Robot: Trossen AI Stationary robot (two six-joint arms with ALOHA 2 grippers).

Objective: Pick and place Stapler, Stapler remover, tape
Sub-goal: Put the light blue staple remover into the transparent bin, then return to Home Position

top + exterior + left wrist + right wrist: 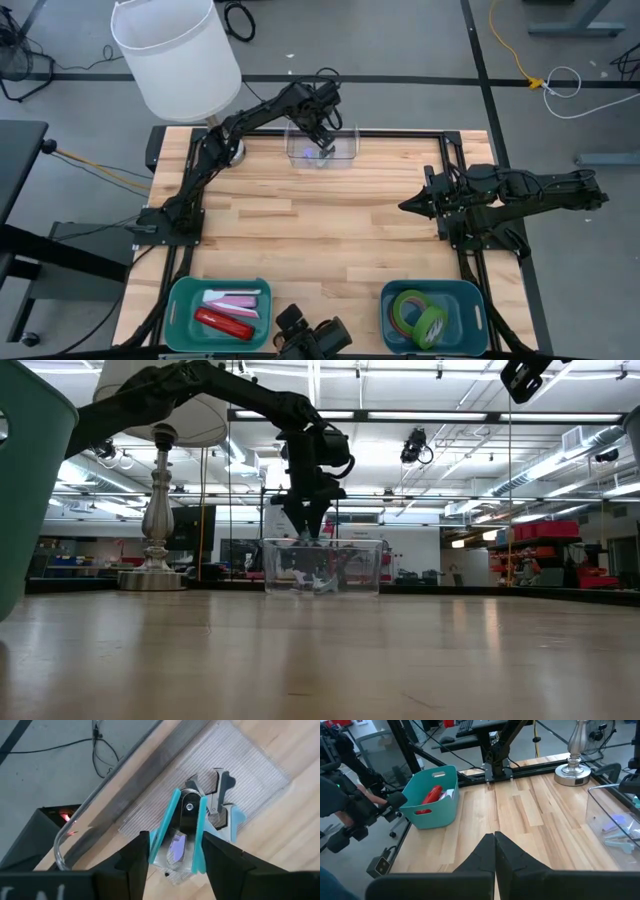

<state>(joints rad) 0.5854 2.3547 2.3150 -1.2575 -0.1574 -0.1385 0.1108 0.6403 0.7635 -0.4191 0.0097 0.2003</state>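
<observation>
A staple remover (187, 827) with teal handles and metal claws is held in my left gripper above the floor of a clear box (322, 146) at the table's far edge. My left gripper (175, 852) is partly open and points down into that box, one finger on each side of the remover. In the low view its fingers (305, 530) reach about rim height. My right gripper (403, 207) is shut and waits over the table's right side. A red stapler (222, 322) lies in the near-left teal bin (180, 300). Green tape rings (420, 315) lie in the near-right teal bin (470, 300). My left gripper comes from above, pointing down, with its fingers (140, 857) flanking the remover's teal handle end (200, 845). The fingers touch the handles. The remover is held off the box floor.
A lamp with a white shade (175, 50) stands on its silver base (155, 575) at the far-left corner, close to the left arm. A pink item (238, 297) lies beside the stapler. Bare wood spans the table's middle (320, 240). A camera mount (310, 335) sits at the near edge.
</observation>
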